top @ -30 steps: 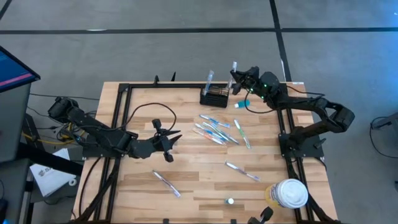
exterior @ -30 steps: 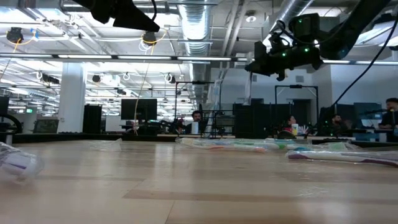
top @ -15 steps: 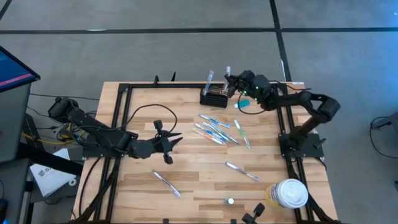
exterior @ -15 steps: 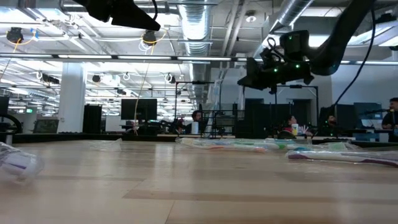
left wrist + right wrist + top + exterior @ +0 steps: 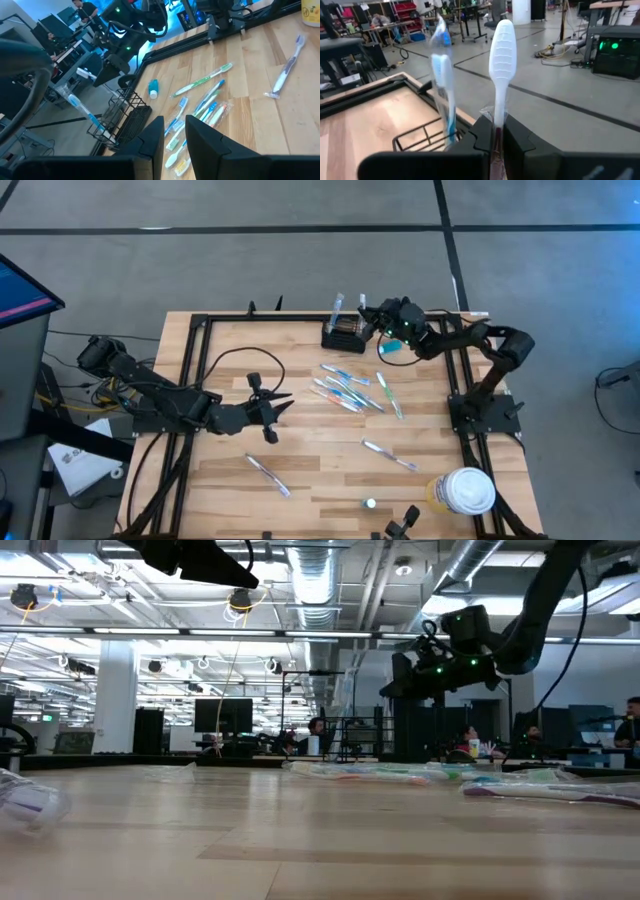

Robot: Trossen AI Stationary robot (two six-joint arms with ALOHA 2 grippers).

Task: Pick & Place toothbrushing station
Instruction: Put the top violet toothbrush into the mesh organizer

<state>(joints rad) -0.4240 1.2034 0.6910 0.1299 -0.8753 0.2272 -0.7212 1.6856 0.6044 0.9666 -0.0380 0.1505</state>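
Note:
The toothbrushing station is a small black wire-mesh holder (image 5: 345, 334) that stands on the wooden table near the far edge. It also shows in the left wrist view (image 5: 120, 117) and the right wrist view (image 5: 420, 137). One wrapped blue-and-white toothbrush (image 5: 442, 75) stands upright in it. My right gripper (image 5: 370, 315) is just right of the holder and above it, shut on a white toothbrush (image 5: 502, 45). My left gripper (image 5: 278, 412) is open and empty over the table's left middle. My right gripper pinches the white toothbrush by its neck (image 5: 498, 117), below the head, between its two fingers. The fingers come from the table's right, about level. The brush stands roughly upright, head up, lifted clear of the table beside the holder's right end.
A small blue tube (image 5: 390, 347) lies just right of the holder. Several wrapped toothbrushes (image 5: 350, 387) lie at mid table, with single ones nearer (image 5: 390, 455) and at the near left (image 5: 268, 475). A round white-lidded tub (image 5: 468, 490) stands at the near right corner.
My right gripper has moved down and a little toward the table's left, carrying the white toothbrush from beyond the holder's right side close up to the holder. It has stayed shut on the brush.

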